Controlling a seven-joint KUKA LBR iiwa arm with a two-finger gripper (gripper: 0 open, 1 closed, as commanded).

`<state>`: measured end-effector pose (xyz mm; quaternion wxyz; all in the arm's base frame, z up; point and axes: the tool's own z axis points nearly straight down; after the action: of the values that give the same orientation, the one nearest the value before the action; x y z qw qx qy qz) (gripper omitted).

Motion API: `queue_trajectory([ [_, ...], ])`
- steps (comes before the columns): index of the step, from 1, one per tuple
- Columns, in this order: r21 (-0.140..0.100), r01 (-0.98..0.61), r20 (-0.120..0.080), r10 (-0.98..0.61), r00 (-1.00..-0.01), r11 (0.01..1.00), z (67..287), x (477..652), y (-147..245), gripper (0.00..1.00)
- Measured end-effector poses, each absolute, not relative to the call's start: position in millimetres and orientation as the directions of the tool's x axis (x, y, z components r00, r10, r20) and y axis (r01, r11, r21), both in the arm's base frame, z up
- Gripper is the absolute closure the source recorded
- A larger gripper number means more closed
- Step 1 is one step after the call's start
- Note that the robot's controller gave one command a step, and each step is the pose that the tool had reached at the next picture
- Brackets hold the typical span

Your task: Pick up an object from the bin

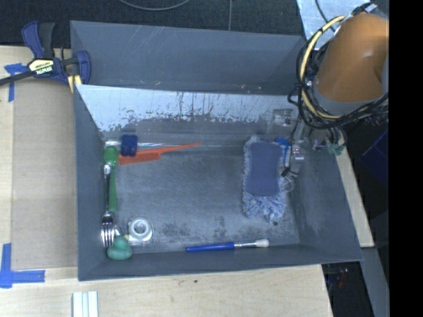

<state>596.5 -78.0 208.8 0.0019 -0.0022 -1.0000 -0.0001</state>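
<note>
Blue fringed cloth lies flat on the right of the bin floor; the tool hangs just at its right edge, whether wide or narrow I cannot tell.

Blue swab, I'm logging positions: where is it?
In the camera view, the blue swab lies along the bin's bottom wall, right of the silver cap.

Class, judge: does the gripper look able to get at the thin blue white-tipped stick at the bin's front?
Probably yes. The thin blue white-tipped stick lies alone, nothing on it; the gripper hangs by the fuzzy blue cloth. The close front wall may crowd it.
</note>
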Motion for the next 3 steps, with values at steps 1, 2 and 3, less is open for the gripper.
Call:
queue_trajectory([
  [1,-0.001,0.001,-0.004,0.001,-1.000,1.000,213,598.2,-78,0.00],
  [2,-0.006,-0.329,-0.013,-0.329,-0.944,0.944,103,567.5,-86,0.00],
  [3,-0.007,-0.566,-0.009,-0.566,-0.824,0.824,143,522.2,-75,0.00],
])
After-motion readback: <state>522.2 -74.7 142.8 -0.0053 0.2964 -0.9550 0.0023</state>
